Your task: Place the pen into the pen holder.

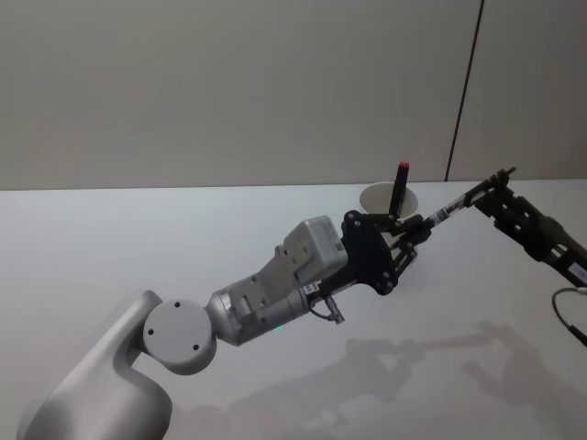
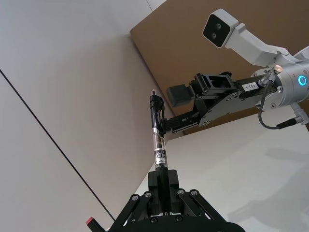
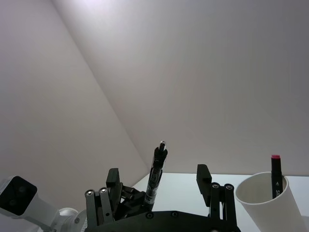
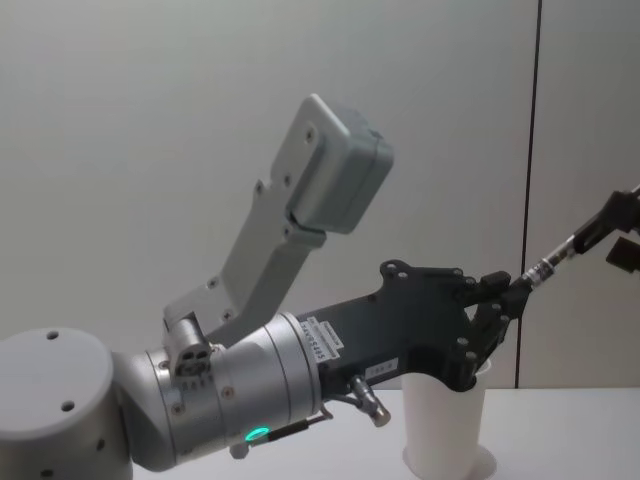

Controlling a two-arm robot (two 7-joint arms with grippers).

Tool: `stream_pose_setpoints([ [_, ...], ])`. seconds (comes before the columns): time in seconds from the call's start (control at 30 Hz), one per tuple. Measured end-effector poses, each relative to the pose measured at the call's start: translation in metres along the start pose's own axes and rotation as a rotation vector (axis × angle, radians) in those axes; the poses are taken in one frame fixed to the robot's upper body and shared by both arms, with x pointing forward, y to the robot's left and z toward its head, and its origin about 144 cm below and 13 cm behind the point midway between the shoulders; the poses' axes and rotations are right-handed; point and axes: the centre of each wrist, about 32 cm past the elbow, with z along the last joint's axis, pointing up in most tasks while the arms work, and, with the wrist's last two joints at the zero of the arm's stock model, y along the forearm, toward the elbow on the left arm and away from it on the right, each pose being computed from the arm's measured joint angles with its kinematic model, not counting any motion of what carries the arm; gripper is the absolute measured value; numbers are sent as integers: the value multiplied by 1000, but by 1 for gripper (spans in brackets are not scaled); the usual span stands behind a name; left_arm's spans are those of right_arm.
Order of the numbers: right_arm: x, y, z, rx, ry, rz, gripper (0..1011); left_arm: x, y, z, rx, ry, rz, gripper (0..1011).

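The left pincer (image 1: 415, 231) reaches out over the white bench (image 1: 138, 247) and is closed on one end of the pen (image 1: 451, 209). The pen is held up in the air, tilted, with its far end pointing up and to the right. In the left wrist view the pen (image 2: 158, 145) stands out straight from between the left pincer's fingers (image 2: 161, 186).

The right pincer (image 1: 493, 188) is at the pen's far end. Its fingers sit on both sides of the pen tip with gaps showing, so it looks open, though from the head view it is hard to be sure whether a finger touches the pen. In the right wrist view the pen (image 3: 155, 174) rises between the two spread fingers (image 3: 203, 176).

The pen holder (image 1: 378, 199) is a white paper cup that stands upright on the bench, just behind and under the left pincer. A black marker with a red cap (image 1: 402, 188) stands inside it.
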Motion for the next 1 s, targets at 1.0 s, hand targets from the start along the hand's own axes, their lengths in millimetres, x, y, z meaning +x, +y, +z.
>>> stream_pose_setpoints([
  [1.0,-8,4,-16,58,41,-13,1001,0,0,0,0,0,0,129],
])
